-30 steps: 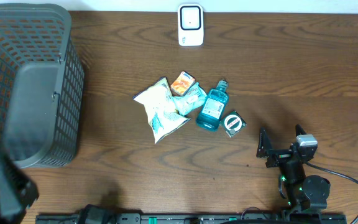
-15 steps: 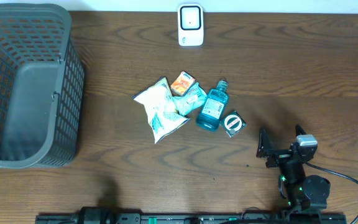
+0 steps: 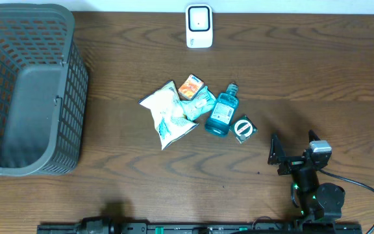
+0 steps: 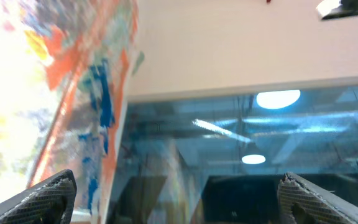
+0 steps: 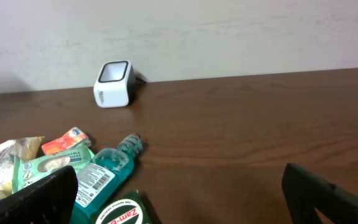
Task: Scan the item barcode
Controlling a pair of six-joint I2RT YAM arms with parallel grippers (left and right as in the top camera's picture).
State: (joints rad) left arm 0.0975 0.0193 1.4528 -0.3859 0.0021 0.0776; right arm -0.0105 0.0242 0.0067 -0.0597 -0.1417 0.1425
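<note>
A pile of items lies mid-table: a blue mouthwash bottle (image 3: 222,112) (image 5: 101,174) with its barcode label up, a green round-labelled tin (image 3: 244,129) (image 5: 124,211), a white chip bag (image 3: 167,116), a small orange box (image 3: 191,86) (image 5: 67,141) and a green wipes packet (image 3: 202,101) (image 5: 45,168). The white barcode scanner (image 3: 199,26) (image 5: 114,83) stands at the far edge. My right gripper (image 3: 295,148) (image 5: 179,193) hangs open just right of the tin, holding nothing. My left gripper (image 4: 176,186) is open and empty, its wrist view facing a ceiling and a painted wall. It is out of the overhead view.
A large grey mesh basket (image 3: 31,91) stands at the left side of the table. Bare wood stretches to the right of the pile and between the pile and the scanner. A black rail (image 3: 193,227) runs along the near edge.
The dark blur of the left arm at the lower left, in front of the basket, has left the overhead view. The right arm and the items have not moved.
</note>
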